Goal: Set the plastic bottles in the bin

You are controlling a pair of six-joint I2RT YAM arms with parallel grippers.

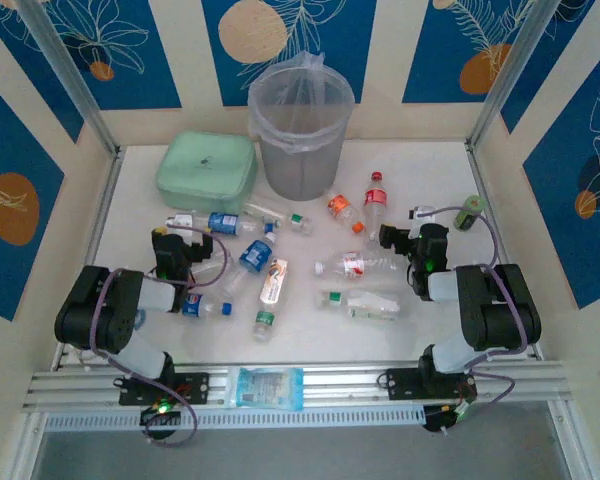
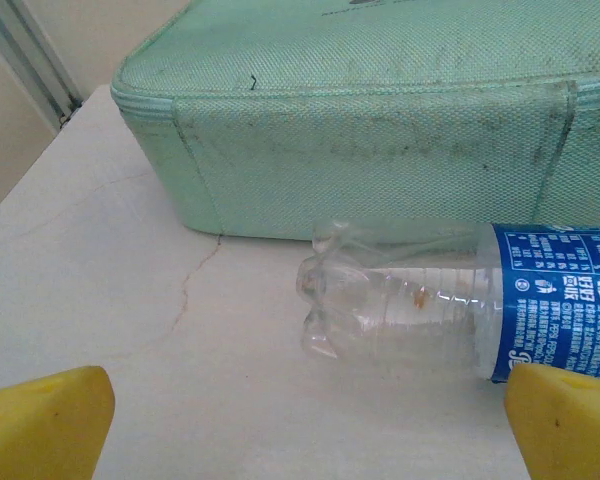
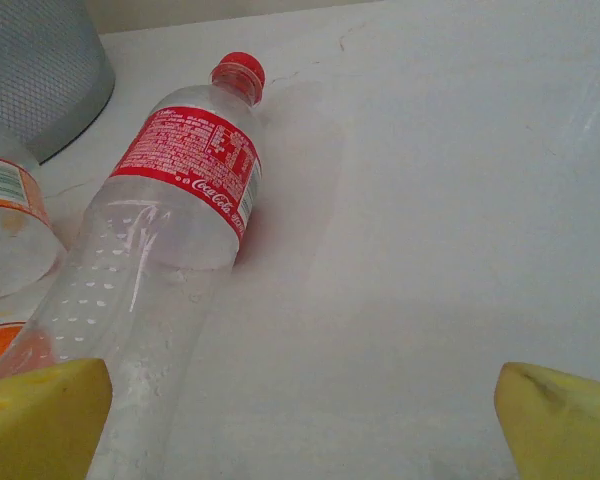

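**A slippery job ahead**

Left gripper (image 1: pixel 178 248) and right gripper (image 1: pixel 418 243) both gape wide, holding nothing. The bottles (image 1: pixel 356 265) lie scattered on the white table (image 1: pixel 432 172), near side of the bin (image 1: pixel 300 160). Round and light, they could roll from a pinch on that smooth top. Blue patterned walls (image 1: pixel 110 60) close round three sides.

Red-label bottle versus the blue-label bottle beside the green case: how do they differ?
The red-label bottle is squashed below its label and shows a red cap; the blue-label bottle is crumpled at its clear end. The red-label bottle lies right of the bin; the blue-label bottle lies along the case. Both are clear and lie on the table.
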